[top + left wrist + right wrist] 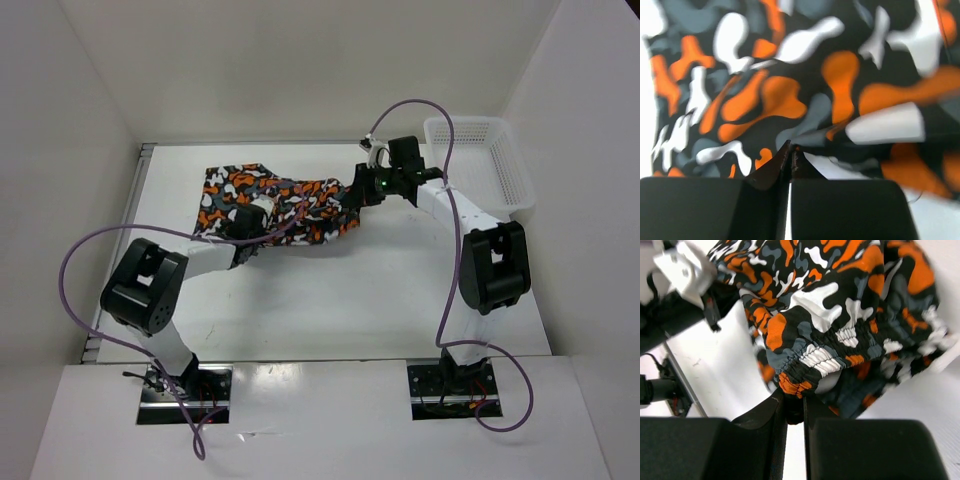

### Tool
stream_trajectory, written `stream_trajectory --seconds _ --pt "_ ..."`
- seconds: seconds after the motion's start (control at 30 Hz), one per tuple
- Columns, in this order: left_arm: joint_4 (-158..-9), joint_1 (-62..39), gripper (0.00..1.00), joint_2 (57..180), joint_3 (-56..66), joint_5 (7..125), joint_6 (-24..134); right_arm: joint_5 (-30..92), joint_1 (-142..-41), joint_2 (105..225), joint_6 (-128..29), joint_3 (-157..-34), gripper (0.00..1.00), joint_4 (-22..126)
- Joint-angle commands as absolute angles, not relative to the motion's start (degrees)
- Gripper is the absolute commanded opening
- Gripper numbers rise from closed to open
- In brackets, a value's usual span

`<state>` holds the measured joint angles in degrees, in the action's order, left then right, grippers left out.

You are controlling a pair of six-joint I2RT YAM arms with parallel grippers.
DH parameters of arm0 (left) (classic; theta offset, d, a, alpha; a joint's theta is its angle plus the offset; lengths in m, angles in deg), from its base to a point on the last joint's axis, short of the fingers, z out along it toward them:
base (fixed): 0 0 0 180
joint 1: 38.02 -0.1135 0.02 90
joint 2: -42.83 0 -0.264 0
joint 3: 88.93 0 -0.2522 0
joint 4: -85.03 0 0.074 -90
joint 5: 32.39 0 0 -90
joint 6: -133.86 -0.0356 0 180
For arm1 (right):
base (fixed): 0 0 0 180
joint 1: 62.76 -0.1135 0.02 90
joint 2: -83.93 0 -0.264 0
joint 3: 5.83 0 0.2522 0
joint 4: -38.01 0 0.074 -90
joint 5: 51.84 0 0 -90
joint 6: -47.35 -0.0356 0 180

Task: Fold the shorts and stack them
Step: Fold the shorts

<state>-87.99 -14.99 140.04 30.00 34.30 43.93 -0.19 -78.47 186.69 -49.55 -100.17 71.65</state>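
Fold step in hand: shorts (300,205) bunched on worktop (400,300), strung between both end effectors. Basket (515,180) beyond the right one, nothing in it. Right end effector (794,399) clamped on elastic waistband. Left end effector (790,155) closed, probably pinching fabric edge; view blurry. Next: carry one side over, flatten.

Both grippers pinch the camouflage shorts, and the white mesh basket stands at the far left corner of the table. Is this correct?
Not entirely. In the top external view the white mesh basket stands at the far right corner, not the left. The rest holds: the left gripper and the right gripper both pinch the shorts.
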Motion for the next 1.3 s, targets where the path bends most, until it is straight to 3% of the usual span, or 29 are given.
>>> stream_trajectory --seconds 0.0,0.2,0.33,0.73,0.93,1.07,1.1,1.27 --pt "-85.96 -20.43 0.0 136.54 22.77 31.86 43.86 -1.92 -78.32 182.37 -51.43 -102.66 0.0 67.94" --pt "-83.85 -24.57 0.02 128.1 18.52 37.73 43.86 -3.5 -78.32 183.42 -53.29 -102.65 0.0 66.1" --pt "-75.07 -18.26 0.1 128.61 17.2 40.64 43.86 -2.8 -78.32 183.42 -51.89 -102.13 0.0 66.8" --pt "-73.91 -14.73 0.1 129.32 25.72 38.72 43.86 1.59 -78.85 175.69 -38.62 -87.01 0.04 71.81" --pt "-74.61 -16.04 0.1 129.32 25.02 38.19 43.86 11.77 -81.12 174.55 -25.73 -84.55 0.19 76.72" --pt "-73.38 -16.04 0.1 128.79 26.16 38.19 43.86 16.27 -83.13 171.49 -13.85 -81.56 0.43 83.84" --pt "-72.86 -16.04 0.1 128.09 26.16 38.19 43.86 19.41 -84.8 170.6 -10.78 -79.99 0.59 85.33" --pt "-71.54 -16.04 0.1 126.86 28.09 38.19 43.86 22.17 -88.78 165.5 -4.68 -81.27 0.67 87.63"
